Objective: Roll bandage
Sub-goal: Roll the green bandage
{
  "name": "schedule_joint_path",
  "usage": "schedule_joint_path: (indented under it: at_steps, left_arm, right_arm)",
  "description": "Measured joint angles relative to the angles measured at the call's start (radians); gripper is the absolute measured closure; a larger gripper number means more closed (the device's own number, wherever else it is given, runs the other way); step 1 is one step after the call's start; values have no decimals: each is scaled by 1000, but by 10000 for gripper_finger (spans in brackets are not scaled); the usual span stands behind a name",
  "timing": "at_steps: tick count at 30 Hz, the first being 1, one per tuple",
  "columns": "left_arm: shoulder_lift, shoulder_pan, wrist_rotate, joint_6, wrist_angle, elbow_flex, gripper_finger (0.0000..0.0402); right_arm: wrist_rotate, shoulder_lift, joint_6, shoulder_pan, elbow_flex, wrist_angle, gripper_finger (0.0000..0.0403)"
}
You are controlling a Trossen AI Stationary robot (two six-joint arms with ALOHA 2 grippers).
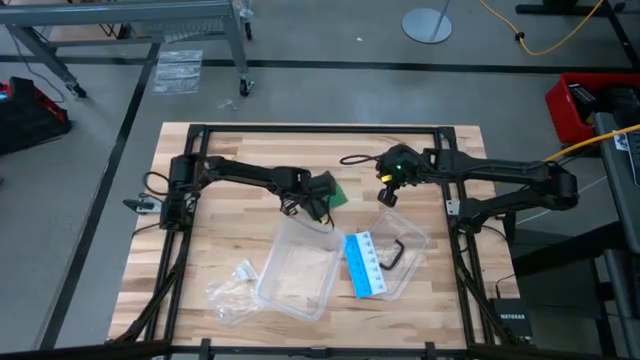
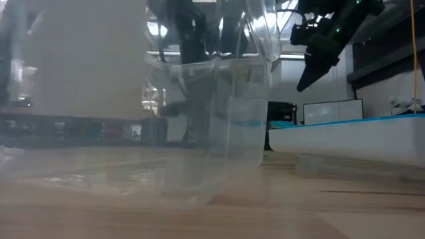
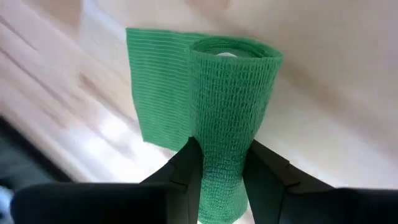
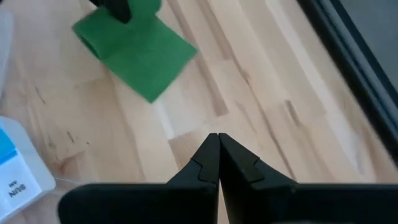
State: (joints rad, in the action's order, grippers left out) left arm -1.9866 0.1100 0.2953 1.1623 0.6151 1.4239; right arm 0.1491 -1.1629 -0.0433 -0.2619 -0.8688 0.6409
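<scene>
The dark green bandage (image 1: pixel 337 192) is partly rolled: a roll (image 3: pixel 231 93) with a flat loose tail (image 3: pixel 158 93) spread beside it. It is held up off the wood near the table's middle and also shows in the right wrist view (image 4: pixel 137 50). My left gripper (image 1: pixel 322 197) is shut on the roll. My right gripper (image 1: pixel 387 192) is shut and empty. It hangs above the table to the right of the bandage, pointing down in the low view (image 2: pixel 311 73) and in its own wrist view (image 4: pixel 217 146). My left gripper pinches the roll's near end (image 3: pixel 222 168) between its two fingers (image 3: pixel 184 167), which squeeze it narrower there. The fingers come slanting down from the table's left and lie along the roll. The roll's hollow far end (image 3: pixel 227 55) points away from them. The tail hangs clear of the wood (image 4: pixel 158 59).
A clear plastic box (image 1: pixel 295 268) stands near the front middle, close to the left gripper. Right of it lie a clear lid (image 1: pixel 405 250), a blue-and-white card (image 1: pixel 363 263) and a black bent tool (image 1: pixel 396 252). A crumpled clear wrapper (image 1: pixel 232 290) lies at the front left.
</scene>
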Motion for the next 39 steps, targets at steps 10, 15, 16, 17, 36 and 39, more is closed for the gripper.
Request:
schedule_joint_path:
  at_steps: [10, 15, 16, 17, 36, 39]
  left_arm:
    - [57, 17, -192, -316, 187, -12, 319]
    - [57, 16, -192, -314, 183, -55, 319]
    - [59, 16, -192, -304, 182, -64, 319]
    - [60, 16, -192, -290, 182, -73, 319]
    - [58, 14, -191, -266, 120, -91, 320]
    - [57, 14, -191, -266, 117, -91, 320]
  right_arm:
    - [-191, -102, 109, 0, 119, -410, 395]
    - [-290, -271, 187, 0, 119, -538, 395]
    - [-308, -307, 208, 0, 119, -564, 395]
    - [-318, -340, 231, 0, 117, -587, 395]
    - [-485, -616, 523, 0, -34, -702, 395]
    - [-510, -642, 526, 0, -34, -701, 395]
